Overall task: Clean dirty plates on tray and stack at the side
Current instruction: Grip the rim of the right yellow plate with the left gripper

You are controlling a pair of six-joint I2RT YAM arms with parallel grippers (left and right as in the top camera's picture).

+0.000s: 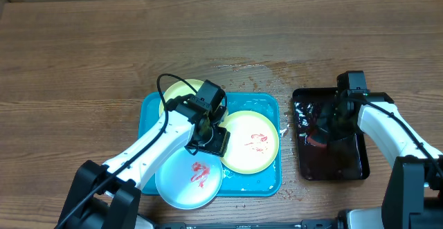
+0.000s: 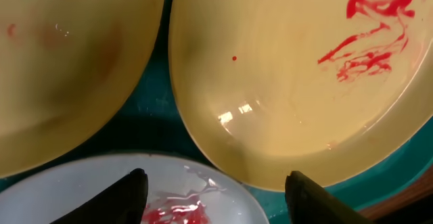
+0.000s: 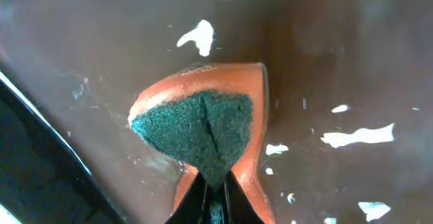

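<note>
Overhead: L claw (image 2: 218,200) open, empty, above plates (image 1: 252,142) on tray (image 1: 147,113); R claw (image 3: 215,190) pinching sponge (image 3: 196,126).

The left arm (image 1: 147,149) reaches from the near left toward the centre. The left gripper (image 2: 213,189) points down, jaws spread and holding nothing. The right arm (image 1: 389,126) bends in from the near right, and the right gripper (image 3: 215,187) is pinched tight on a sponge (image 3: 193,126).

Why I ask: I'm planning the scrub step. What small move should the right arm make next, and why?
Probably lift the sponge out of the dark tray and carry it toward the yellow-green plate nearest it: the right gripper is shut on it, it sits in liquid, and that plate shows red smears.
</note>
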